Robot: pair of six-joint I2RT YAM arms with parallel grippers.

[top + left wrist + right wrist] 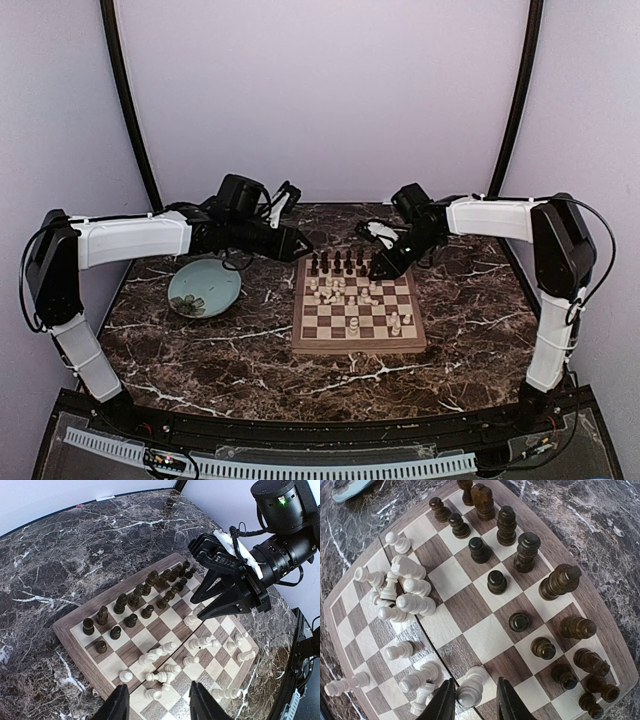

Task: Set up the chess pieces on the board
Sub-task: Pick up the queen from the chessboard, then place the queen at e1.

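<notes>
The board (320, 335) lies flat at the middle of the marble worktop (200, 360), and all the chess pieces in view rest on it. The dark pieces (337, 264) stand upright in the two rows along the board's far edge, with no gaps in the inner row; the right wrist view shows them in staggered lines (507, 525). The white pieces (352, 296) are unsorted. Several stand, and a couple lie on their sides, in a loose cluster near the board's centre (412, 602), some touching one another, and others are scattered singly toward the board's near edge. The right arm (500, 218) reaches in from the board's right, and the right jaws hang low over the board's far-right squares. They are spread, with one upright white piece (471, 686) standing between the fingertips and a visible gap on each side of it. The left arm (130, 240) reaches in from the board's left, and the left jaws are held just beside the board's far-left corner, spread and holding nothing. A round pale-teal plate (204, 287) sits on the worktop to the left of the board, apart from it.
</notes>
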